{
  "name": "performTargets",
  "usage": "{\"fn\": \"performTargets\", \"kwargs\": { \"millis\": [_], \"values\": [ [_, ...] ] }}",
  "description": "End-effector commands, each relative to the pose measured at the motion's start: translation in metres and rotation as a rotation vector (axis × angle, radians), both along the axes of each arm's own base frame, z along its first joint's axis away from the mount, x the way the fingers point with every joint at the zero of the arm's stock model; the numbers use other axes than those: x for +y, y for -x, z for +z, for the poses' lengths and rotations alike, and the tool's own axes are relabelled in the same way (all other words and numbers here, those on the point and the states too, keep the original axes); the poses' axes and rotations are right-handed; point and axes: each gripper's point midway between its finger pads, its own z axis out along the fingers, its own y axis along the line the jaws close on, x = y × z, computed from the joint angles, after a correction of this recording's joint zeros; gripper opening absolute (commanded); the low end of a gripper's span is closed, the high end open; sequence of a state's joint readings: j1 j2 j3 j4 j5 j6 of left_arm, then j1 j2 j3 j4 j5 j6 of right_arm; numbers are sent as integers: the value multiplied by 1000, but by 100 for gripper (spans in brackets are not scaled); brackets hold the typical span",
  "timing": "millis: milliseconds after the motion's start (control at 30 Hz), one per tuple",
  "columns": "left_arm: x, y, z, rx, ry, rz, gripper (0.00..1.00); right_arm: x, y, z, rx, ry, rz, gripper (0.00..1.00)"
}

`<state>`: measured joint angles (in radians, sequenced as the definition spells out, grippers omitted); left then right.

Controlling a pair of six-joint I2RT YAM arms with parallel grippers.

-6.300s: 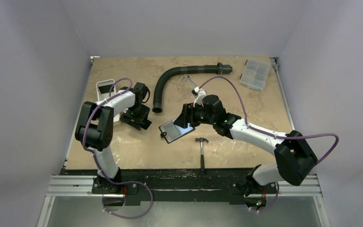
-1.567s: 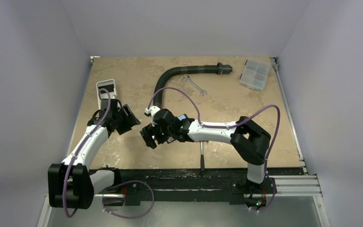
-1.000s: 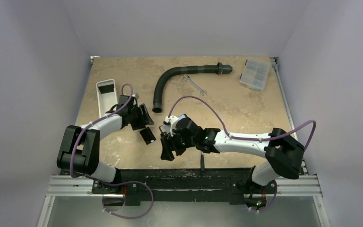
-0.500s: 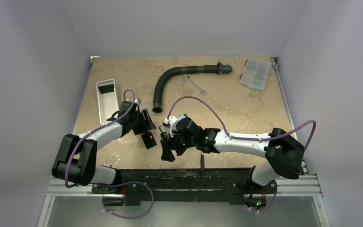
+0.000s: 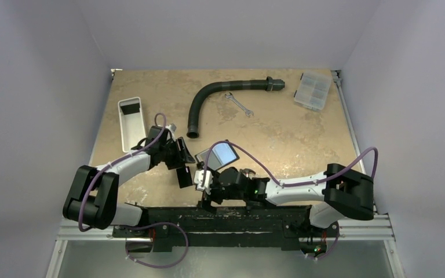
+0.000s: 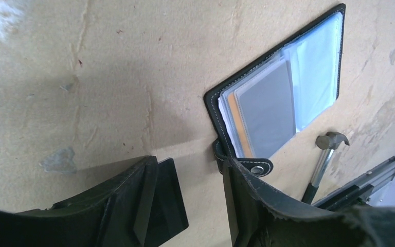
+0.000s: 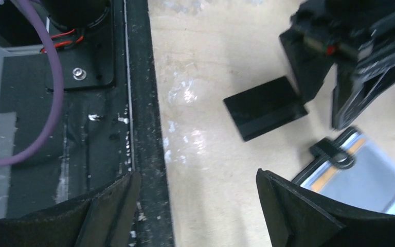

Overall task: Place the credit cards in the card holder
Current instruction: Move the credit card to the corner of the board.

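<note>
left tool (image 6: 190, 174) jaws apart, not clamped on anything. small flat black rectangular card (image 7: 265, 108) lies on the beige tabletop (image 6: 82, 77) in the gap, close against one finger and clear of the other; can't tell if it touches. black folding card holder with snap strap (image 6: 283, 98) lies open and flat just ahead of the left tool's tips, strap end nearest the tool. clear pockets face up, with grey and orange cards inside. metal-headed hammer (image 6: 321, 157) just past the holder. right tool (image 7: 198, 177) wide open, empty, over the tabletop's near edge by the black rail (image 7: 141, 103). loose card and holder both lie ahead of it, apart from each other.
</note>
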<state>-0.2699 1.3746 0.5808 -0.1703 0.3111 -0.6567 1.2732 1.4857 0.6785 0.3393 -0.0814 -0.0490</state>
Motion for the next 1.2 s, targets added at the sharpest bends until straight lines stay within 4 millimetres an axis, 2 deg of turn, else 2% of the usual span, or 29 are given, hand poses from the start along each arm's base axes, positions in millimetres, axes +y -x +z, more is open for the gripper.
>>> {"fn": "performTargets", "kwargs": {
  "millis": [0,233,467,600,800,900,1067,1167],
  "values": [
    [1,33,-16,122,-4,-6,54,23,-17,48,-348,-152,79,93],
    [3,49,-18,174,-14,38,54,41,-11,40,-368,-127,147,90],
    [13,63,-11,194,-39,124,54,51,-2,26,-340,-130,188,87],
    [18,66,-5,193,-47,159,55,57,5,25,-327,-141,201,87],
    [15,56,11,159,-43,148,55,68,20,20,-275,-164,210,86],
    [18,50,17,132,-59,150,55,74,24,11,-282,-150,214,85],
    [18,31,13,94,-100,120,56,79,23,6,-316,-137,223,85],
    [13,27,6,105,-94,81,56,79,20,-1,-346,-115,227,84]
  ]
}}
